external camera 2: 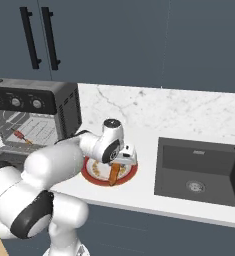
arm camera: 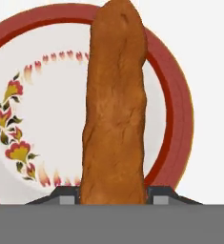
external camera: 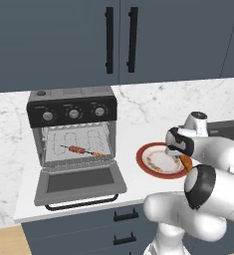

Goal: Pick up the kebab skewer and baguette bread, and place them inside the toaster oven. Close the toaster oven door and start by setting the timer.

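- At the left of the left base view the toaster oven (external camera: 72, 130) stands on the counter, three silver knobs across its black panel.
- Its toaster oven door (external camera: 80, 183) hangs dropped open at the lower left, glass facing up.
- The kebab skewer (external camera: 82, 151) lies on the wire rack inside the oven cavity, left of centre in that frame.
- Right of centre sits a red-rimmed plate (external camera: 144, 165) with a flower pattern, on the white counter (external camera: 131, 144).
- In the hand view the baguette bread (arm camera: 115, 105) runs up the middle of the frame, over the right part of the plate.
- The gripper (arm camera: 114, 194) has a finger tip pressed against each side of the loaf's near end, clamped on it.
- At the right of the right base view a dark sink (external camera 2: 199, 172) is sunk into the counter.
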Tool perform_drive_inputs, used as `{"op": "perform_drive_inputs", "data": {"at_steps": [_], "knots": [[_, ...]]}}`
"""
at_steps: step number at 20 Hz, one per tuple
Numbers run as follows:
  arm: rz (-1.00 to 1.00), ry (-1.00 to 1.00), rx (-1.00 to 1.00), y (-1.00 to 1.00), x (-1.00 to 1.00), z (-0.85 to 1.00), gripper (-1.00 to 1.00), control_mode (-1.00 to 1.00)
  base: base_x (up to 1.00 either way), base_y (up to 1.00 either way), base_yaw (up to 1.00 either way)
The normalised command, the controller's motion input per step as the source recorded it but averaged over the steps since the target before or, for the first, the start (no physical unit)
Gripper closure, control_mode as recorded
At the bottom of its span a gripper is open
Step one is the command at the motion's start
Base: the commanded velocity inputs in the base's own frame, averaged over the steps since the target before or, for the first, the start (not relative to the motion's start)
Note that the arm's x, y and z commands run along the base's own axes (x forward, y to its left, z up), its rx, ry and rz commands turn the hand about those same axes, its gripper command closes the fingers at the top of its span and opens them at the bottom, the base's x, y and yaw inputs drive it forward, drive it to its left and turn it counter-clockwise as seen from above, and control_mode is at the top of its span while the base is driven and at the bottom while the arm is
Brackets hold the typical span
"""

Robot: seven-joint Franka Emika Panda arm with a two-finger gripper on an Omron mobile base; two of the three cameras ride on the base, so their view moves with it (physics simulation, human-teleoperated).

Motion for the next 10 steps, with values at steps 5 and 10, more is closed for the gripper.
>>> {"op": "perform_drive_inputs", "data": {"at_steps": [5, 10], "knots": [[0.26, -0.12, -0.49, 0.99, -0.21, 1.00, 1.00, -1.00, 0.00, 0.00, 0.00], [0.42, -0.07, -0.52, 1.00, -0.12, 1.00, 1.00, -1.00, 0.00, 0.00, 0.00]]}}
